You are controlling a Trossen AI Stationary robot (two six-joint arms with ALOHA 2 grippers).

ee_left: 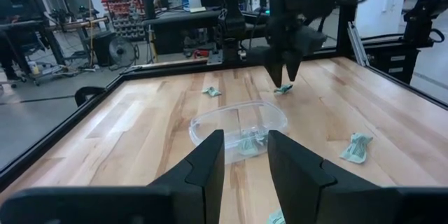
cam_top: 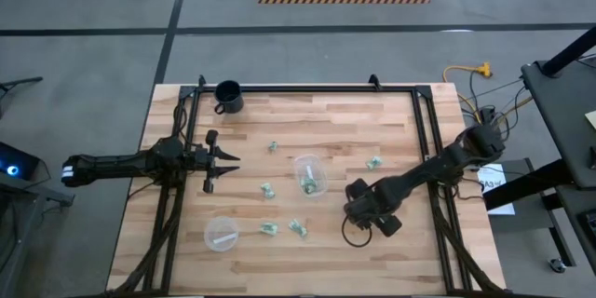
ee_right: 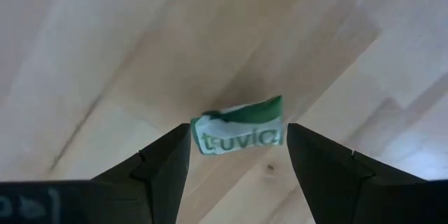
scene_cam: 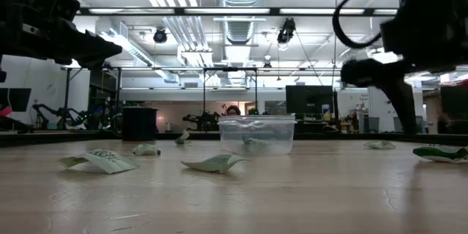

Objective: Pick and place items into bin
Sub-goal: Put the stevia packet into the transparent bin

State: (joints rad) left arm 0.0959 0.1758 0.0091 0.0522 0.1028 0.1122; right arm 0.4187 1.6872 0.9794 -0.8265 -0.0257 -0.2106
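From above, my right gripper (cam_top: 358, 212) hides the pale-green and white wrapped piece (ee_right: 239, 132) lying between its parted jaws; left gripper (cam_top: 226, 166) idles, jaws slightly apart.

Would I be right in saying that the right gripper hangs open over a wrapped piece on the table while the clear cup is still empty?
Not quite: the clear cup is not empty. The high view shows a wrapped piece inside it, and the left wrist view shows the same. The rest holds: the right gripper hangs open over a wrapped piece lying on the table.
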